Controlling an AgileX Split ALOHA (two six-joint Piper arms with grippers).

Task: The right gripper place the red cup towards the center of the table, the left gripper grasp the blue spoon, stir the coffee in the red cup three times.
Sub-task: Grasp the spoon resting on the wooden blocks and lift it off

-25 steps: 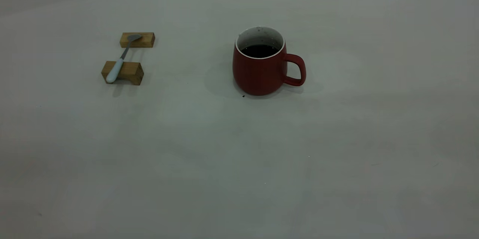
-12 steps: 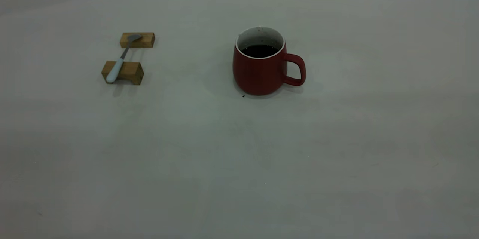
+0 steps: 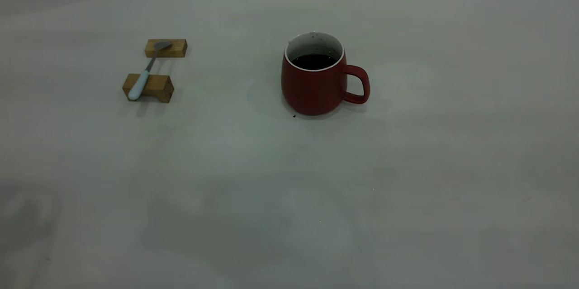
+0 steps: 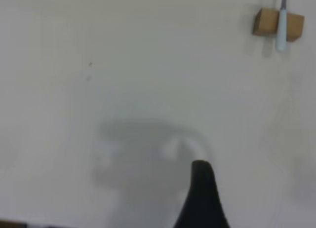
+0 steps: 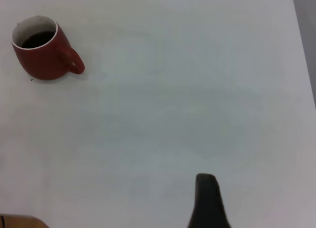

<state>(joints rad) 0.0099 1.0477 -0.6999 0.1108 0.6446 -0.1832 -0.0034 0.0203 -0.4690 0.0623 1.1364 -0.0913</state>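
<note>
My rounded, glossy red cup (image 3: 314, 81) of coffee (image 3: 314, 61) stands upright on the smooth table (image 3: 289, 180); blue spoon (image 3: 145, 72) bridges two wooden blocks (image 3: 149, 87) (my jaws' state: both empty; open or closed, cannot tell).

Cup (image 3: 314, 85): matt red glaze, white inside. Spoon (image 3: 145, 72): grey metal bowl, smooth pale-blue handle. Blocks (image 3: 154, 87): bare wood. Table (image 3: 289, 189): smooth, matt.

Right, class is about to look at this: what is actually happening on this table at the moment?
Nothing is being handled yet. A red cup of coffee stands near the middle of the table, its handle toward the right arm's side. The blue spoon lies untouched across two wooden blocks on the left arm's side. The left gripper and the right gripper each hang above bare tabletop, well short of the spoon and cup.
</note>
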